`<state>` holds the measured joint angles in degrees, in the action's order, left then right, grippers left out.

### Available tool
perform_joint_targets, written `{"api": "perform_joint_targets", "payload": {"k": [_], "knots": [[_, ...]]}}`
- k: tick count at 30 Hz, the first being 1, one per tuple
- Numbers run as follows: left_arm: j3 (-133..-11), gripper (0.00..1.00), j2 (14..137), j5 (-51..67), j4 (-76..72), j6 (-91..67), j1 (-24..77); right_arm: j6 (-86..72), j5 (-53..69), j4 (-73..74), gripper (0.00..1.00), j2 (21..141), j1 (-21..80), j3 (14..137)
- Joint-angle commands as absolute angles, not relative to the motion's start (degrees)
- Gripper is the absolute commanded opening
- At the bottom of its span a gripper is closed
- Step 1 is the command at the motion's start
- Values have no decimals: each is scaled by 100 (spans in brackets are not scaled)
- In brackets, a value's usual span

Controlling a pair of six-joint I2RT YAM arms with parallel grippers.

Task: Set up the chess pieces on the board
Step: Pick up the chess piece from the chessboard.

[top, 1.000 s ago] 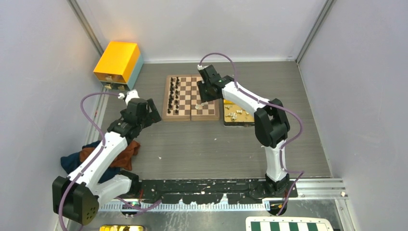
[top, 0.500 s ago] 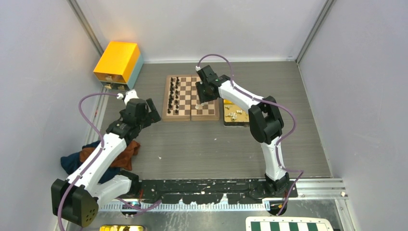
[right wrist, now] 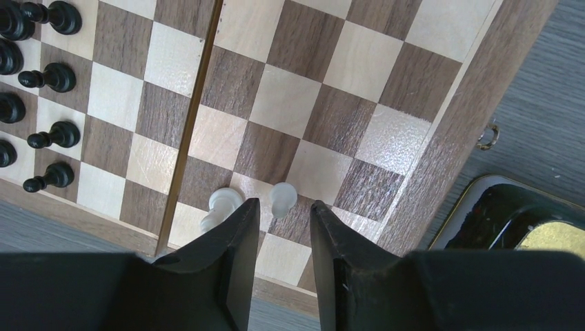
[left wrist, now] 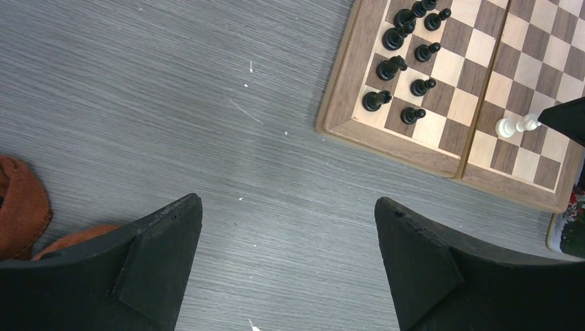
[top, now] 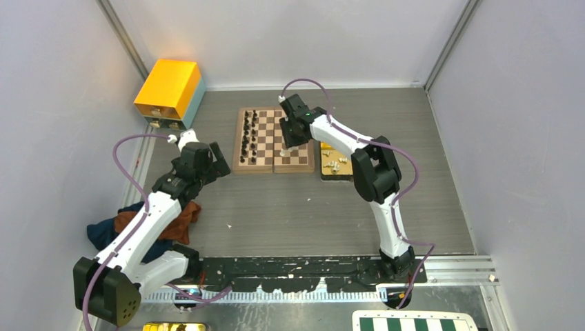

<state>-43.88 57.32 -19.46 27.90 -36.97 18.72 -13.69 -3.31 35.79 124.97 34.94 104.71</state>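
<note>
Update: my right gripper (right wrist: 284, 210) slid a bit left over small wooden chessboard (right wrist: 441, 138) in last second. Left gripper (left wrist: 286, 201) basically parked, fingers spread wide over grey table (left wrist: 172, 103), short of board corner. Right fingers nearly together, tiny cream-white chess piece (right wrist: 283, 196) in gap at tips. Can't tell if pinching or already let go. Second white piece (right wrist: 222, 205) just outside left finger. Black pieces (right wrist: 52, 77) lined up further left. So I'd say white side only just starting, rest waiting in shiny gold tray (top: 352, 172).
</note>
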Motion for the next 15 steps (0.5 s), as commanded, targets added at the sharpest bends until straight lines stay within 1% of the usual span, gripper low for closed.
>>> {"api": "perform_joint_targets", "payload": {"k": [1, 4, 10, 15], "knots": [[-4377, 96, 5574, -2010, 2612, -3600, 1854, -1408, -260, 3580, 37, 12549, 3527, 10791], [-4364, 96, 5555, -2030, 2615, -3587, 1854, -1412, -247, 3627, 35, 12623, 3528, 10851], [-4325, 97, 5511, -2053, 2617, -3580, 1854, -1423, -237, 3642, 34, 12699, 3541, 10894], [-4290, 96, 5480, -2065, 2611, -3590, 1854, -1432, -248, 3695, 24, 12736, 3545, 10942]]}}
